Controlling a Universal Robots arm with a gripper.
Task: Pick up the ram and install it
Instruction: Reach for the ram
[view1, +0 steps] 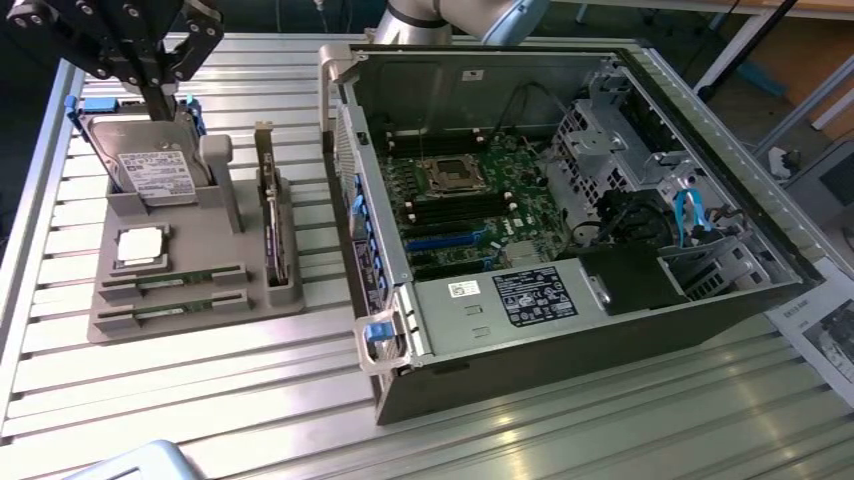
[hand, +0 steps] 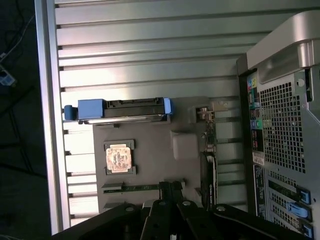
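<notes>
Two ram sticks lie in slots at the front of the grey holder (view1: 200, 320): one thin green stick (view1: 174, 278) and a second (view1: 171, 306) just in front of it. In the wrist view one ram stick (hand: 132, 188) shows as a green strip beside my fingertips. My black gripper (view1: 160, 100) hangs high over the holder's far end, above the hard drive (view1: 154, 170). Its fingers are shut together with nothing between them. The same gripper (hand: 170, 186) points down at the holder (hand: 150, 155).
The holder also carries a square silver processor (view1: 140, 245) and an upright dark expansion card (view1: 276, 240). At the exterior view's right the computer case (view1: 561, 330) lies open, showing the motherboard (view1: 467, 200) with its processor socket (view1: 447, 175). All of it rests on a slatted metal table (view1: 200, 400).
</notes>
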